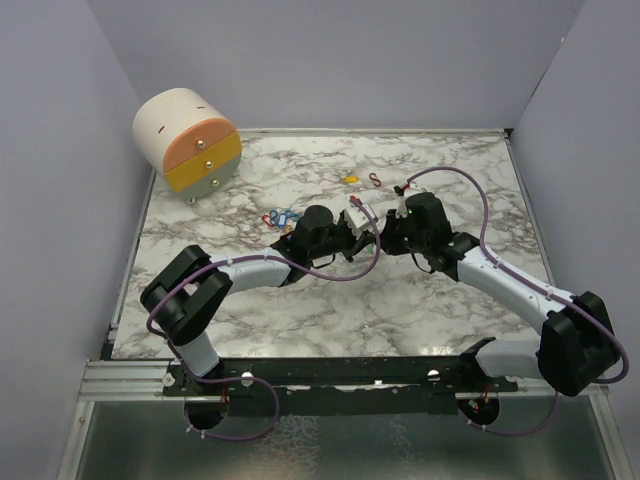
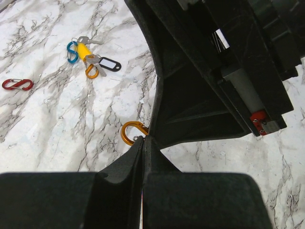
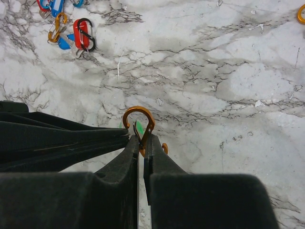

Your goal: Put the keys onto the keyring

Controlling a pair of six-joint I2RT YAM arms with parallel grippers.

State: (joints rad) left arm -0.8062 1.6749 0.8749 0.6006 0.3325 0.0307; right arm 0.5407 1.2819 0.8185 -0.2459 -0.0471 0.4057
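Mid-table | my right pincer (image 3: 141, 139) clamps the orange clip (image 3: 138, 113), left pincer (image 2: 144, 140) closed against it | green tag (image 3: 139, 127) behind loop | other keys (image 2: 84, 50) clipped together in bunches | task looks barely begun

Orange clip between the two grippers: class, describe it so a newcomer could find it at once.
On the marble table, look mid-table where the left gripper and right gripper meet tip to tip. The orange clip is pinched there. Unlike the other clips lying heaped on the marble, it is the only one gripped.
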